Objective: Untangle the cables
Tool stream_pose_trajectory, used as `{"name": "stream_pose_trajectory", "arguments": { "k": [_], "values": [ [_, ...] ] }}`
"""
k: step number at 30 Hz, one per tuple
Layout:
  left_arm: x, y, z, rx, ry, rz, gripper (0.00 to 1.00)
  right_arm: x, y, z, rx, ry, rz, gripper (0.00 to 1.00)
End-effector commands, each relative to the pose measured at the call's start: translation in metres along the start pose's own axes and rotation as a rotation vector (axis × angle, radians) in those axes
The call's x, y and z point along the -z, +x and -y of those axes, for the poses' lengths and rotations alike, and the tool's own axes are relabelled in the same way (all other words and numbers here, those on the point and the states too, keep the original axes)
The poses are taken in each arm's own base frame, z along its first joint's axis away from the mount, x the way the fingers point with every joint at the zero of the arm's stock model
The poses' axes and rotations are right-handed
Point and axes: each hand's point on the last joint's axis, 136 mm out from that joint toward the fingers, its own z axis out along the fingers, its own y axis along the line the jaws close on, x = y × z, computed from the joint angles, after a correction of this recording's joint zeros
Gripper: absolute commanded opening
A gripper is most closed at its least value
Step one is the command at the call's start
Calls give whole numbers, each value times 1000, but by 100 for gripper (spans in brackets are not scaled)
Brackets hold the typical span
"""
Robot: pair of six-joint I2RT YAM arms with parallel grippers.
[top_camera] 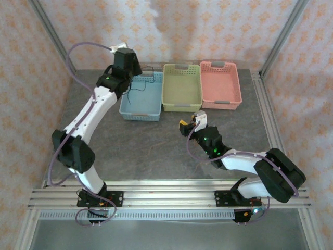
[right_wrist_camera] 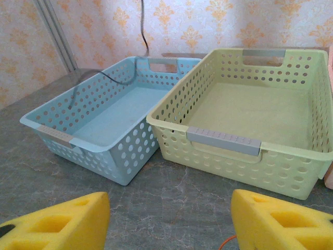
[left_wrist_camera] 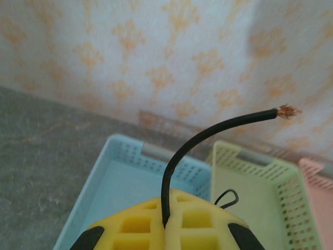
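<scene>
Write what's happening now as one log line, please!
left fingers: shut on black cable, above blue basket | right fingers: open, facing green basket

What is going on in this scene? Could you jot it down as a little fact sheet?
Left gripper: shut on the black cable, raised above the blue basket
Right gripper: open, low over the table, facing the green basket
Pink basket: rightmost in the row
Cable tip: bare copper strands
</scene>
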Motion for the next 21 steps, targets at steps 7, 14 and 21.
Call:
{"name": "stream_pose_trajectory", "arguments": {
  "k": [7,14,21],
  "values": [
    [-85,89,-11,15,-53,-227,0,-9,-4,-9,16,-28,-11,62],
    [-128,154,-22,-12,-93,-465,0,-11,-2,-10,19,-31,-26,62],
    [-108,127,-20,-19,-70,-405,57,-13,-1,-11,23,-36,-37,62]
  ]
}}
